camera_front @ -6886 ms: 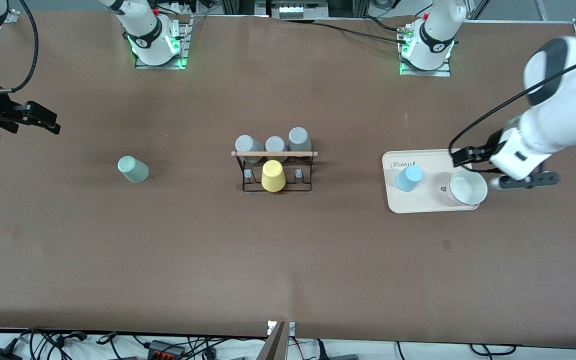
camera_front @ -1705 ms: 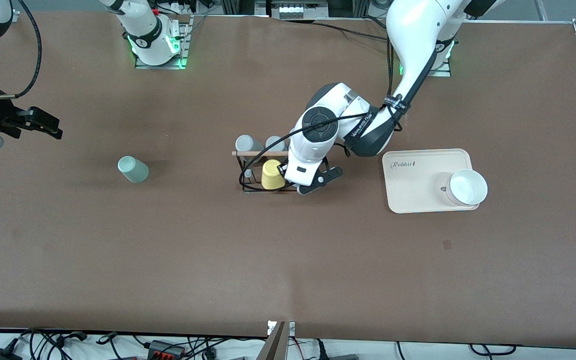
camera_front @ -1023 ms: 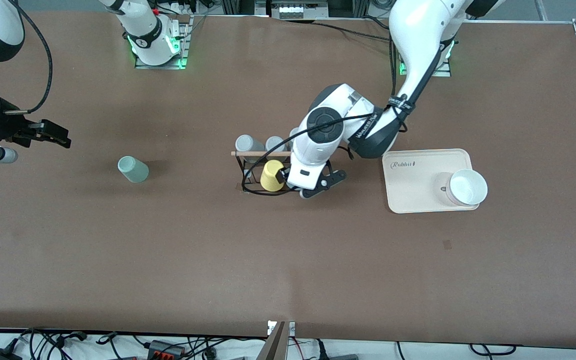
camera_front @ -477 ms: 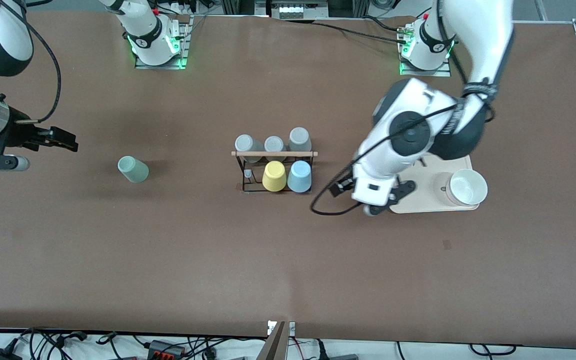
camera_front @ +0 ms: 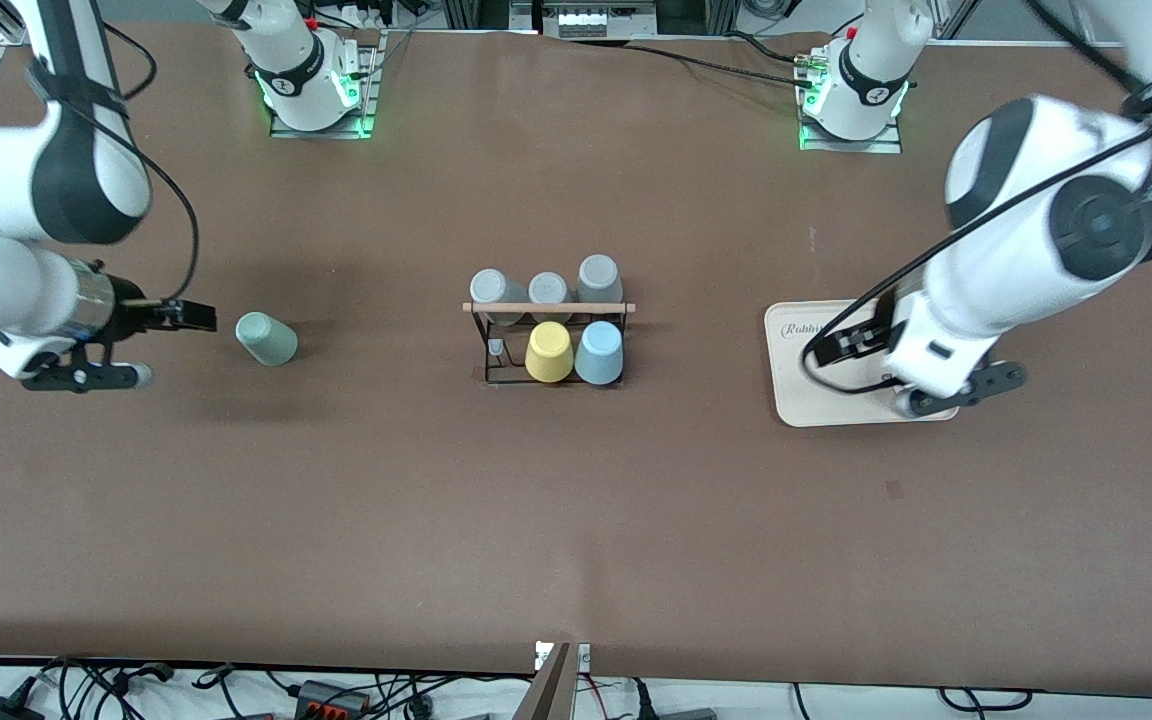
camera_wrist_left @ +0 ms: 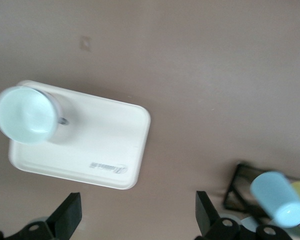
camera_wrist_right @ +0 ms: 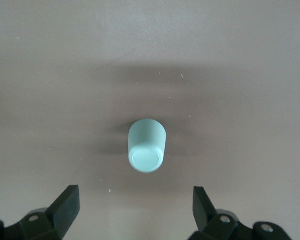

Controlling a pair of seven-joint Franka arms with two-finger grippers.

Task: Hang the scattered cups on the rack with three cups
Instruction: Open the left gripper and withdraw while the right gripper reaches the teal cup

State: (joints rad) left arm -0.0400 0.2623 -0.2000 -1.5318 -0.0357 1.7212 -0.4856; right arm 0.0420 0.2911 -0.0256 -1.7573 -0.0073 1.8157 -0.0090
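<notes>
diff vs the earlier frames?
The light blue cup went from the cream tray onto the rack, let go; left pincer withdrew over the tray. Right pincer closed in on the mint cup, which hasn't moved.

Six cups in all. Five sit on the one black wire rack: three grey cups along its twelve o'clock row, plus one yellow cup and one light blue cup along its six o'clock row. One mint green cup lies alone on the tabletop, toward the right arm's end. There is one cream tray, and on it one pale bowl, though it may be a wide cup seen from above. Two robot arms, each with two fingers.
</notes>
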